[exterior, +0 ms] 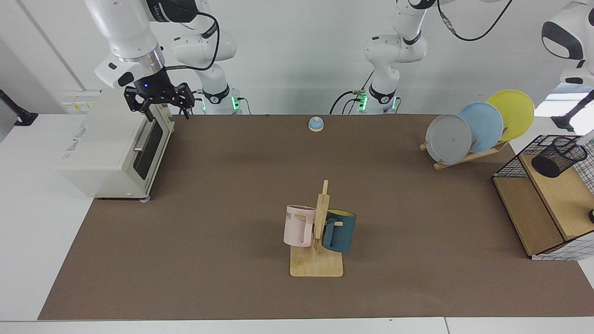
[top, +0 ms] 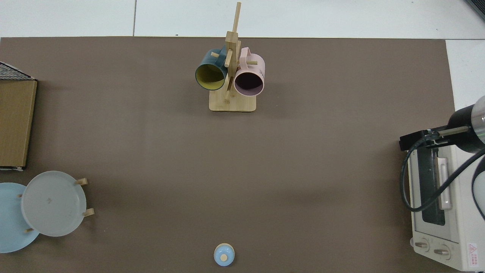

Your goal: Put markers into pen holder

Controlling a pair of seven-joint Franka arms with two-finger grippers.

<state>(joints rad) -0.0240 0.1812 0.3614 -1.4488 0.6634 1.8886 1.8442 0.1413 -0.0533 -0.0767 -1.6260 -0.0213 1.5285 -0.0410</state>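
Nearest the camera on the desk (exterior: 185, 278), the mug rack (exterior: 317, 260) carries a pink mug (exterior: 298, 226) and a blue mug (exterior: 339, 230). Further back, the pen holder (exterior: 558, 157) sits upright on the wire basket's (exterior: 510, 160) wooden shelf. Beyond, my right pincer (exterior: 163, 106) hangs released above the toaster oven (exterior: 111, 148). My left pincer and the marker are at the right edge, mostly out of view.
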